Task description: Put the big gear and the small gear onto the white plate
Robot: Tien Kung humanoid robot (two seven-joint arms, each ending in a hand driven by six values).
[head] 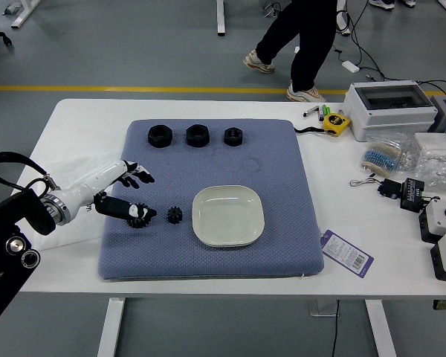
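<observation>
Left robot hand, black and white (pixel 95 187), is open, fingers apart, above the blue-grey textured mat's (pixel 282 253) left edge. One digit partly covers the big black toothed gear (pixel 139 222) near that edge; contact unclear. Small black toothed gear (pixel 175 215) sits just right of it, then the white rounded plate (pixel 228 216). Three black hexagonal pieces (pixel 198 135) line the mat's far edge.
</observation>
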